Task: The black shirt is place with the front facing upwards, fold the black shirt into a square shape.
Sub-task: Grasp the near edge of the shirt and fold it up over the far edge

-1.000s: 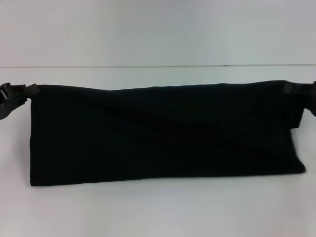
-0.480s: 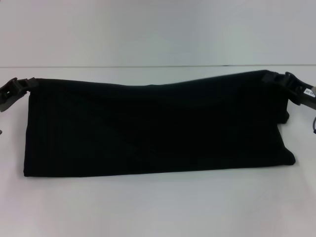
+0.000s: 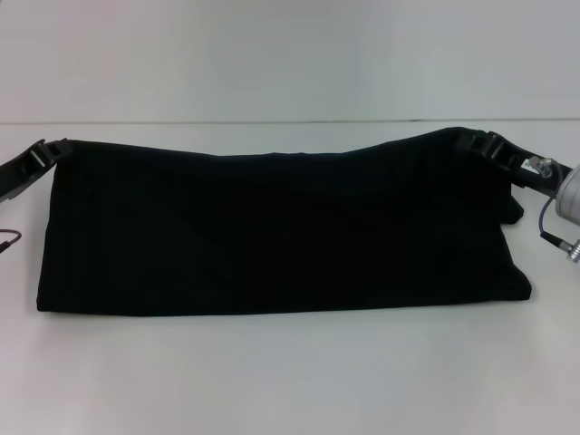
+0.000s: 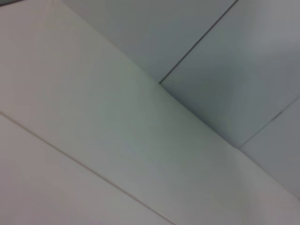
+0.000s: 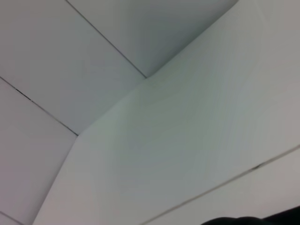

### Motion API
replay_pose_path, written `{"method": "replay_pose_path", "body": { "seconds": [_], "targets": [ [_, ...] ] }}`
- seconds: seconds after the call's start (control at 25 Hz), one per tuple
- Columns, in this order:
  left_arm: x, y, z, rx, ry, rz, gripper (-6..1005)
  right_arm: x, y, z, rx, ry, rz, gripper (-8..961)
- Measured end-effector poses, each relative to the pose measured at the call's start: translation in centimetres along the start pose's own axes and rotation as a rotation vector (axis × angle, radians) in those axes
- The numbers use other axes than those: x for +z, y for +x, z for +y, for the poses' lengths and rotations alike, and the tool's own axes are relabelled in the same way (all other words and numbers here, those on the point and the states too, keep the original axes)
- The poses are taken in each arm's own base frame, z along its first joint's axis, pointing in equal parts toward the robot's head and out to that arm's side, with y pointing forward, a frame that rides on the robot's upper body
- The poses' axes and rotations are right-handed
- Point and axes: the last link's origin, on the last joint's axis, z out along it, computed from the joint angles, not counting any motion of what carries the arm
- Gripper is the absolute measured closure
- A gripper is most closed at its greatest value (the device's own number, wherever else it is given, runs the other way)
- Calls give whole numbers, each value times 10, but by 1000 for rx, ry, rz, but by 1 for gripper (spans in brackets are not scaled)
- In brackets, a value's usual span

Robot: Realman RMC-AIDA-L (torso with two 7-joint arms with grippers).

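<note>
You see the black shirt [image 3: 281, 231] stretched as a wide dark band across the middle of the head view, its lower edge lying on the white table [image 3: 290, 372] and its top edge lifted at both ends. At the left edge of the frame your left gripper [image 3: 47, 150] is pinched on the shirt's upper left corner. At the upper right your right gripper [image 3: 478, 142] is clamped on the upper right corner, which sits slightly higher than the left one.

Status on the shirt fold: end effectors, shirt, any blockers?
Left end effector shut on black shirt at its far left corner. Right end effector shut on far right corner, raised higher. Shirt a long folded band, not yet square. No blockers visible.
</note>
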Motion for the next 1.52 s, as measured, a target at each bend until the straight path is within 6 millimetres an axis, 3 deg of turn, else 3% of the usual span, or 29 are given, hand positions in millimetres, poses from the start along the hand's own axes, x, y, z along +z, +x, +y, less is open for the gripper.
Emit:
{"method": "replay_pose_path", "body": {
  "seconds": [0.4, 1.28, 1.52],
  "targets": [
    [8, 6, 5, 7, 18, 64, 890, 5, -6, 5, 7, -7, -63, 892],
    [29, -5, 11, 18, 107, 134, 882, 22, -2, 8, -90, 78, -117, 886],
    [32, -14, 14, 42, 103, 172, 880, 22, 2, 7, -85, 82, -140, 701]
  ]
}}
